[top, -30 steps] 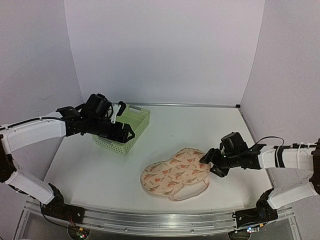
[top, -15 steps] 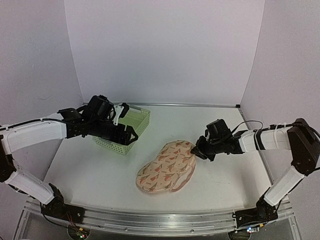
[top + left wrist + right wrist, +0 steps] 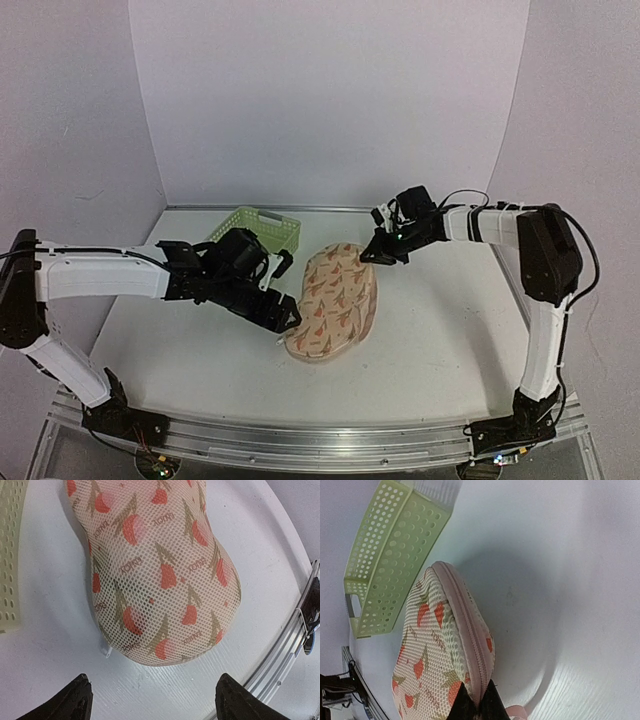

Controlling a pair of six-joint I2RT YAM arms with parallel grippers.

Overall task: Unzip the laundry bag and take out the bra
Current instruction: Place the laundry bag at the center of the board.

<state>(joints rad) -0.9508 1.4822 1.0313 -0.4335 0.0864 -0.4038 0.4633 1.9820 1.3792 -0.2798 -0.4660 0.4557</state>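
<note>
While the laundry bag (image 3: 335, 298), its far end held up, is near the middle of the white counter (image 3: 440, 330), with its long axis running from near to far, it is met at both ends by the two arms. The far end of the bag is gripped by the right fingers (image 3: 374, 254), which are pinched together on the pale edge trim. In the right wrist view these dark tips (image 3: 476, 701) are seen meeting on the seam. The printed mesh swells away from them, and a small pink loop (image 3: 517, 711) shows just beside them. Along the stretch that can be seen there, the trim is closed. The left fingers (image 3: 287, 318) are held low at the near left edge of the bag. They are spread wide and nothing is held in them. In the left wrist view only the two black tips (image 3: 75, 702) are shown at the bottom corners. The rounded near end of the bag (image 3: 160, 580) is placed ahead of the gap between them, apart from both, with bare counter in between. A small pale tab (image 3: 106, 651) is seen at the bag's lower left edge. A light-green lattice basket (image 3: 262, 225) stands near the far left side of the bag, not touching it.
</note>
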